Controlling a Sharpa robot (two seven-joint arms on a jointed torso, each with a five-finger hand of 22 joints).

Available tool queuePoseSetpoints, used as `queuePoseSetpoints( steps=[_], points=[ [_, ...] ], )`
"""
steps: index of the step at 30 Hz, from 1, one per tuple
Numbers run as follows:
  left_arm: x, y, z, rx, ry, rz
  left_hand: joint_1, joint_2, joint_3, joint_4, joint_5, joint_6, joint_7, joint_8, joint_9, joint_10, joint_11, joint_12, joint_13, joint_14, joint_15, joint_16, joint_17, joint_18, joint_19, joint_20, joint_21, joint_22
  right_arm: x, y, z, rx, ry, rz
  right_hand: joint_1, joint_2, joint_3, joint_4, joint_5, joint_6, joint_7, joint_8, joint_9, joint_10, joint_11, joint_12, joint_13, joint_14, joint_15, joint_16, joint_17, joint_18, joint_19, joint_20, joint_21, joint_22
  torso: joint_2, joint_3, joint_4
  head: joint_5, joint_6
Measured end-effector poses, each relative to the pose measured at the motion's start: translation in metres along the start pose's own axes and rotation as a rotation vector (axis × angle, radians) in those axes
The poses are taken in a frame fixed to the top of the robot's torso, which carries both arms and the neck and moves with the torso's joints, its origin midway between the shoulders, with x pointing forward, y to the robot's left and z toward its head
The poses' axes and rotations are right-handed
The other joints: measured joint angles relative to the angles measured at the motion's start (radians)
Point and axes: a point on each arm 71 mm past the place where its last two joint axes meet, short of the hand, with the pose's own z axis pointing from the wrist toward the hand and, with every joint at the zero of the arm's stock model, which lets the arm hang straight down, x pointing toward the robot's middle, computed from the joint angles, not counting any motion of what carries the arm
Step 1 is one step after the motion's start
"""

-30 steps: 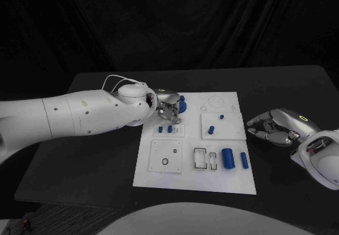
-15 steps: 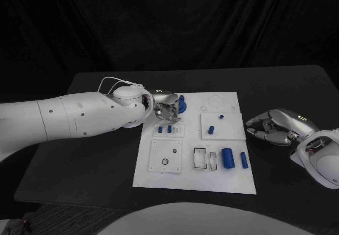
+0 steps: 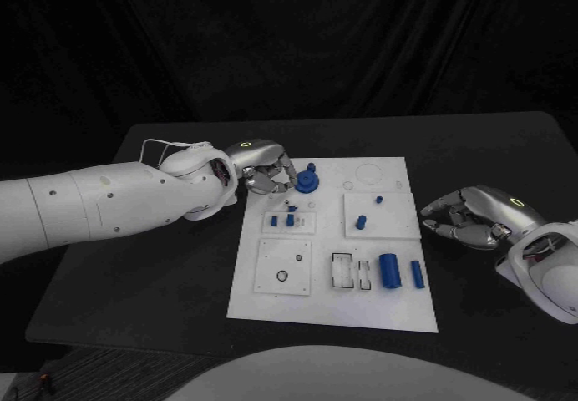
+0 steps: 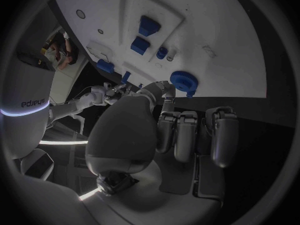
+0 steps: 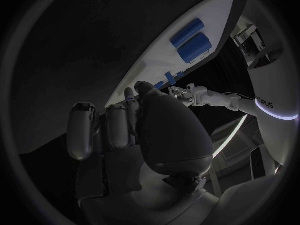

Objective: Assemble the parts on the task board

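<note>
my left hand (image 3: 263, 170) fingers curled, empty, just beside blue gear (image 3: 310, 179) seated on task board (image 3: 332, 313) | my right hand (image 3: 472, 217) curled empty, parked on bench (image 3: 144, 276) clear of work

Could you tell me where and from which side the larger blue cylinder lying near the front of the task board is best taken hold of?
Probably across its middle, from straight above. The large blue cylinder lies flat on the task board, its long axis running front to back, a slimmer blue cylinder close on its right. Fingers should close on its curved left and right sides. The right hand is nearer.
</note>
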Motion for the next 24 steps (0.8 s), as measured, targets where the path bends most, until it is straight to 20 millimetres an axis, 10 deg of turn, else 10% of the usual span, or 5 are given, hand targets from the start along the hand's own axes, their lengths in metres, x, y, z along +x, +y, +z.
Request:
queuePoseSetpoints(
  steps=[8, 11, 15, 18, 24],
  points=[
    [-0.007, 0.006, -0.009, 0.015, -0.064, -0.045, 0.009, -0.009, 0.020, -0.005, -0.005, -0.014, 0.007, 0.000, -0.016, -0.051, 0.013, -0.081, 0.000, 0.000, 0.009, 0.000, 0.000, 0.000, 0.001, 0.004, -0.018, 0.000, 0.000, 0.000, 0.000, 0.001, 0.003, -0.001, 0.003, 0.003, 0.003, -0.003, 0.000, 0.003, 0.003, 0.000, 0.000, 0.000, 0.000, 0.000, 0.000, 0.000, 0.000, 0.000, 0.000, 0.000, 0.000, 0.000, 0.000, 0.000, 0.000, 0.0002, 0.0002, 0.006, 0.000],
    [-0.007, 0.005, -0.010, 0.027, -0.073, -0.045, 0.030, -0.034, 0.038, -0.001, -0.135, -0.070, 0.003, -0.005, -0.040, -0.265, 0.010, -0.341, -0.073, -0.001, 0.013, 0.000, 0.000, 0.000, 0.000, 0.011, -0.041, 0.000, 0.001, 0.000, 0.000, 0.001, 0.004, -0.001, 0.003, 0.003, 0.003, -0.003, 0.000, 0.003, 0.003, 0.000, 0.000, -0.001, 0.001, 0.000, 0.000, 0.000, 0.000, 0.000, 0.000, 0.000, 0.000, 0.000, 0.000, 0.000, 0.000, 0.0004, 0.0002, 0.008, 0.000],
    [-0.007, 0.002, -0.011, 0.064, -0.068, 0.005, 0.082, -0.084, 0.093, 0.034, -0.256, -0.119, -0.031, -0.001, -0.075, -0.545, -0.003, -0.922, -0.522, -0.049, -0.008, -0.118, 0.000, 0.004, -0.052, 0.000, -0.108, 0.000, 0.001, 0.000, 0.000, 0.001, 0.006, 0.000, 0.004, 0.004, 0.003, -0.003, 0.000, 0.003, 0.003, 0.000, 0.000, 0.001, -0.001, -0.004, 0.001, 0.000, 0.000, 0.000, 0.000, 0.000, 0.000, 0.000, 0.000, 0.000, 0.000, 0.0006, -0.0012, 0.009, 0.000],
    [-0.005, -0.002, -0.011, 0.113, -0.054, 0.077, 0.121, -0.098, 0.118, 0.067, -0.308, -0.089, -0.062, 0.006, -0.094, -0.559, -0.020, -1.155, -0.763, -0.074, -0.013, -0.174, 0.000, 0.017, -0.088, 0.016, -0.155, 0.000, 0.001, -0.001, 0.000, 0.002, 0.006, -0.001, 0.004, 0.004, 0.003, -0.003, 0.000, 0.003, 0.003, 0.000, 0.000, 0.002, -0.002, -0.004, 0.001, 0.000, 0.000, 0.000, 0.000, 0.000, 0.000, 0.000, 0.000, 0.000, 0.000, 0.0005, -0.0023, 0.009, 0.000],
    [-0.001, -0.015, -0.008, 0.189, -0.023, 0.194, 0.038, -0.112, 0.012, 0.152, -0.361, -0.055, -0.032, 0.003, -0.130, -0.420, 0.002, -1.005, -0.701, -0.026, 0.005, -0.134, 0.001, 0.017, -0.038, 0.029, -0.102, 0.000, 0.001, -0.001, -0.001, 0.003, 0.007, 0.000, 0.004, 0.004, 0.003, -0.003, 0.000, 0.003, 0.003, 0.000, 0.000, 0.002, -0.002, -0.004, 0.001, 0.000, 0.000, 0.000, -0.001, 0.000, 0.000, 0.000, 0.000, 0.000, 0.001, 0.0006, -0.0037, 0.006, 0.000]
  ],
)
